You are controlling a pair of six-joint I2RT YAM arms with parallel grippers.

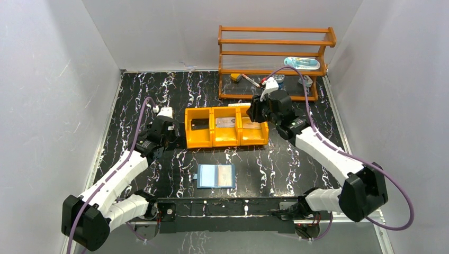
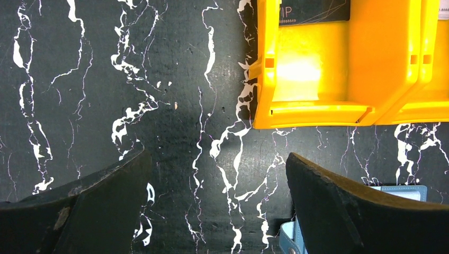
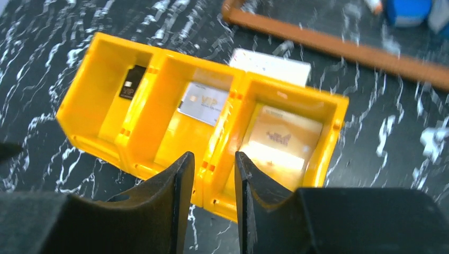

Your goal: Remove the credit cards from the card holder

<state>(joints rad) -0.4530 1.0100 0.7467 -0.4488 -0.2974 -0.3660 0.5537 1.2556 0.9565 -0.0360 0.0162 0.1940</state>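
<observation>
The blue card holder [image 1: 207, 177] lies open near the table's front, and a tan card [image 1: 226, 175] shows on its right leaf. In the orange tray [image 3: 79, 103], a dark card [image 3: 132, 82] lies in the left compartment. A silver card [image 3: 203, 103] is in the middle one and an orange card [image 3: 283, 135] in the right one. My right gripper [image 3: 214, 174] hovers over the tray's right back, jaws partly open with nothing between them. My left gripper [image 2: 217, 164] is wide open and empty above bare table left of the tray [image 2: 317, 108]. The holder's corner [image 2: 288, 238] peeks out by its right finger.
A white box [image 3: 270, 64] lies just behind the tray. Further back at the right stands a wooden rack [image 1: 275, 42] with small items on its shelves. White walls close in the black marbled table [image 1: 137, 106] on three sides.
</observation>
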